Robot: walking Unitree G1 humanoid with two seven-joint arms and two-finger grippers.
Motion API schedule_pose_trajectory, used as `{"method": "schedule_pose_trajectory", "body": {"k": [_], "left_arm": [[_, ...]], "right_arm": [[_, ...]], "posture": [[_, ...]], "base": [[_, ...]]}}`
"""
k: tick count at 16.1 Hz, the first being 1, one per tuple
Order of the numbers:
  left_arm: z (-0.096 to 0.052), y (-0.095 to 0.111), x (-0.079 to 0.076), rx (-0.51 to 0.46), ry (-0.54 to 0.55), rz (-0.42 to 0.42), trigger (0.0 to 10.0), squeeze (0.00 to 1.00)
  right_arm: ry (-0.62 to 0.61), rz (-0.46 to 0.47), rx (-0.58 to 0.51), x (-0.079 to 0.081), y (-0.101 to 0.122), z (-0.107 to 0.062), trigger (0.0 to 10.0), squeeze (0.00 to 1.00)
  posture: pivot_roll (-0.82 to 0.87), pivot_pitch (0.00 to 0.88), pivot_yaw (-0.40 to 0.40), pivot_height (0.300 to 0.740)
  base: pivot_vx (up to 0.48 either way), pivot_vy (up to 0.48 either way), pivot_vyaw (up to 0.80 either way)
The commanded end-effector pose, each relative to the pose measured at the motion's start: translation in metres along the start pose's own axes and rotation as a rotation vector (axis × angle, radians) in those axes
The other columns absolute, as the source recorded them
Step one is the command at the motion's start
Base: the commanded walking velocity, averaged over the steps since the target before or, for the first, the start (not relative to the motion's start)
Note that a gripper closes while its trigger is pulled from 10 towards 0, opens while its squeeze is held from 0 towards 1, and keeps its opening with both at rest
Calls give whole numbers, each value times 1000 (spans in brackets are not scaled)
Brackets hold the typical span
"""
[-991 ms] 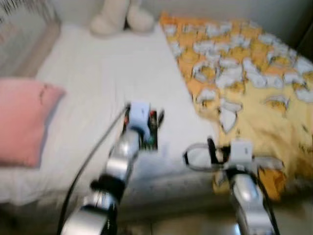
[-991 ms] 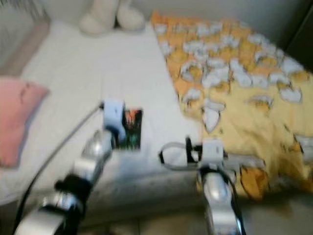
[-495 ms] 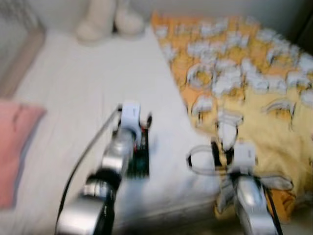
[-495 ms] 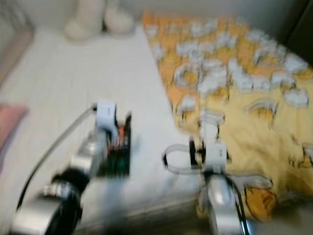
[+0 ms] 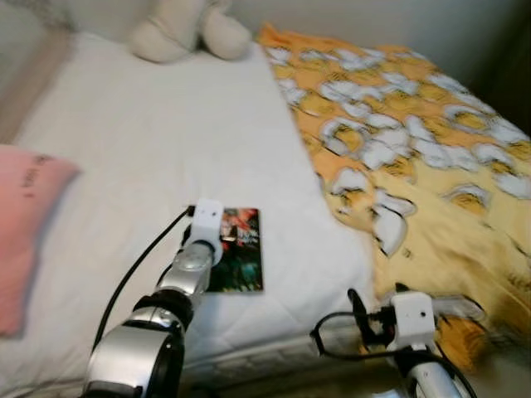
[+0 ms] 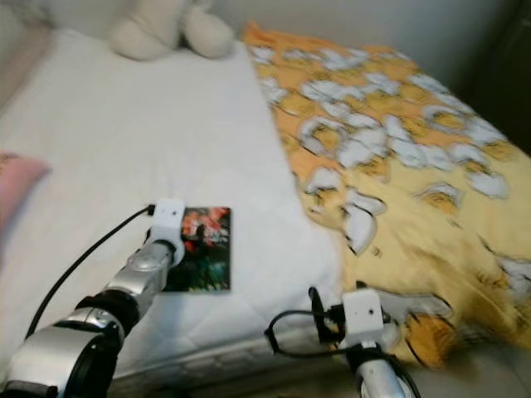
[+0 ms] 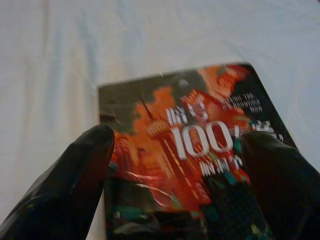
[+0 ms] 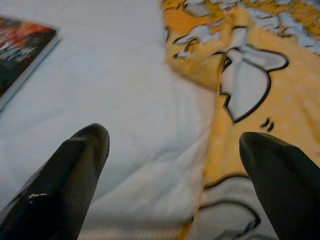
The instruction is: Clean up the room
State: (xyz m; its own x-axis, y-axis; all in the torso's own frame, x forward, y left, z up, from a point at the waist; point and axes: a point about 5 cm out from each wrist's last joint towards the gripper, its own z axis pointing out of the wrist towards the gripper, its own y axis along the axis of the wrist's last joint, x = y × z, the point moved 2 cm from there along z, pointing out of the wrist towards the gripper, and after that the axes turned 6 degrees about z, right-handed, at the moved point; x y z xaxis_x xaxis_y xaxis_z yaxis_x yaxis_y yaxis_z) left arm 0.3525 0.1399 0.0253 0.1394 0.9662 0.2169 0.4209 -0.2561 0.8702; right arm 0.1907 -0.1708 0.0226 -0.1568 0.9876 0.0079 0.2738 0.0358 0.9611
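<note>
On the white mattress (image 5: 166,133), near its front edge, a book (image 5: 239,261) with a dark cover and red-orange picture is lying flat, face up. I am reaching my left gripper (image 7: 175,165) over it, and my two black fingers (image 7: 75,180) are standing apart, one at each side of the cover, with nothing held between them. I am keeping them spread like this because the book is wide and flat; I judge they must go around its edges or slide under one side before they are closing. The book is lying close to the edge, which I think is making it easy to reach from where I am standing.

My right gripper (image 8: 175,175) is hanging lower, in front of the bed, also spread wide and holding nothing. It is looking at the place where the yellow blanket (image 5: 415,166) with white cartoon figures is meeting the bare mattress. The blanket is covering the right half of the bed and is hanging over the front edge, not folded.

A cream plush toy (image 5: 187,29) is sitting at the far end, and a pink pillow (image 5: 25,232) is lying at the left side, well apart from the book.
</note>
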Motion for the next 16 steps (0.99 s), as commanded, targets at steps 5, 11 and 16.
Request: {"method": "schedule_pose_trajectory", "body": {"k": [5, 11, 16], "left_arm": [[-7, -20, 16, -3, 99, 18, 10000, 0], [-17, -48, 24, 44, 176, 10, 10000, 0], [-24, -79, 15, 207, 168, -290, 10000, 0]], "right_arm": [[186, -69, 117, 14, -12, -24, 10000, 0], [248, -63, 194, 23, -24, -40, 10000, 0], [244, -61, 219, 20, -27, -41, 10000, 0]], "posture": [[-152, 126, -139, 740], [-150, 143, -142, 740], [-149, 130, -139, 740]], "base": [[0, 0, 0], [0, 0, 0], [0, 0, 0]]}}
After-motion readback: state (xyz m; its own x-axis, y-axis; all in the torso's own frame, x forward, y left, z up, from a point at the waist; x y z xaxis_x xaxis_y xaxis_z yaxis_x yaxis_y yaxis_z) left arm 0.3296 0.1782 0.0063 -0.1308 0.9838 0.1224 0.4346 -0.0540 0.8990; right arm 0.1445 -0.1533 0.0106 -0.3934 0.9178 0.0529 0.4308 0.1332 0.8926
